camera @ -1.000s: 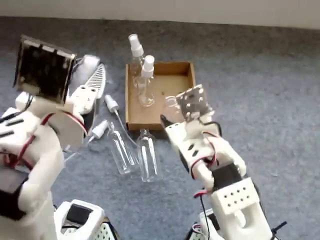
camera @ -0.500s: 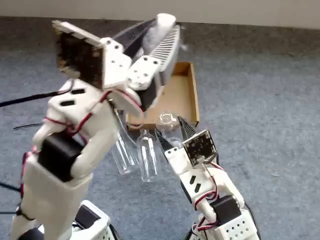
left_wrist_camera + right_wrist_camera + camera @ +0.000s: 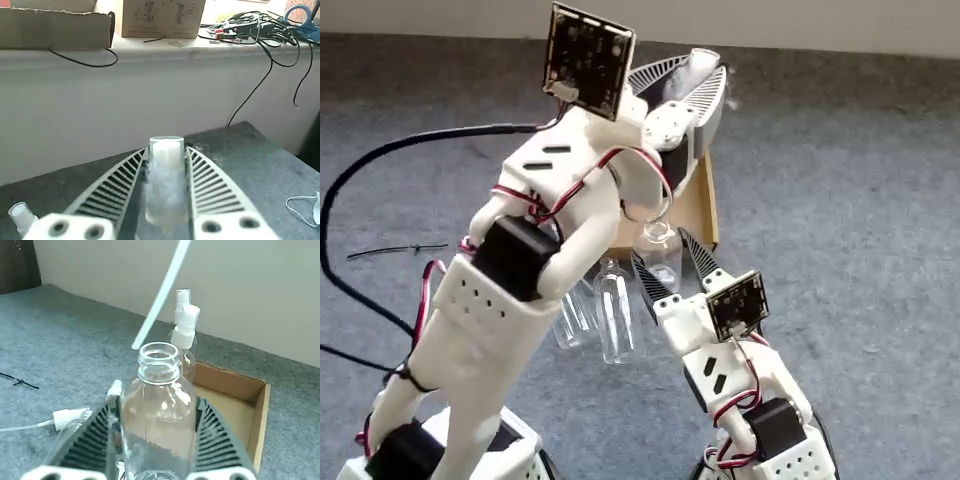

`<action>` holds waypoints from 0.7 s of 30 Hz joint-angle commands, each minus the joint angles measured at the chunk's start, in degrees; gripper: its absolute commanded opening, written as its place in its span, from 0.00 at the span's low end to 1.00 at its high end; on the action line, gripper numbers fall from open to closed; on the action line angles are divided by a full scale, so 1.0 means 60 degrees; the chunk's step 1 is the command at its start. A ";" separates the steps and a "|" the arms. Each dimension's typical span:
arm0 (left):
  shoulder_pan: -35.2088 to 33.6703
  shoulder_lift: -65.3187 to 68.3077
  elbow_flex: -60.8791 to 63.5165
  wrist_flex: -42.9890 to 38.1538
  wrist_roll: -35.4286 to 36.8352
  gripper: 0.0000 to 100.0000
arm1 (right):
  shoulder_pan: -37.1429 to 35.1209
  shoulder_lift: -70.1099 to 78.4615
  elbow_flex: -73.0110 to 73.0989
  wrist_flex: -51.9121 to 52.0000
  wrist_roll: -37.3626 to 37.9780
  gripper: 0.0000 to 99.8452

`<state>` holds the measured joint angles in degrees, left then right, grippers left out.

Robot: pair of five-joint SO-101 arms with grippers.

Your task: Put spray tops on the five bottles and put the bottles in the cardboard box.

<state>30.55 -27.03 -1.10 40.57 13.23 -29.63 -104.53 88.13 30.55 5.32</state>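
Grey carpeted counter (image 3: 850,190), white wall (image 3: 260,290) behind; ledge (image 3: 150,50) w/ boxes + cables (image 3: 250,32) beyond. Left tool (image 3: 167,150) is up over the cardboard box (image 3: 707,205), fingers clamped on a white spray top (image 3: 166,180). A thin tube (image 3: 161,292) slants to just above the bottle mouth. Right tool (image 3: 156,407) grips an open-necked bottle (image 3: 159,385), upright, at the box's near edge. Two capped bottles (image 3: 184,325) stand in the box's far corner. Two bare bottles (image 3: 615,320) lie on the counter beside it.
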 commanded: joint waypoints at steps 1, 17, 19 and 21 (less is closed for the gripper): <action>0.0081 0.0315 -0.0095 -0.0645 0.0029 0.01 | -0.0051 -0.0110 -0.0154 -0.0227 -0.0073 0.00; 0.0081 0.0168 0.0828 0.0000 0.0044 0.01 | 0.0227 -0.0110 -0.0183 -0.0227 -0.0088 0.00; 0.0066 -0.0168 0.1370 0.0234 0.0029 0.01 | 0.0432 -0.0110 -0.0198 -0.0227 -0.0088 0.00; 0.0066 -0.0667 0.2059 0.0337 0.0029 0.01 | 0.0491 -0.0110 -0.0227 -0.0227 -0.0278 0.00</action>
<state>30.55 -24.92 6.64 41.10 13.23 -28.13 -104.53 88.13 30.55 5.32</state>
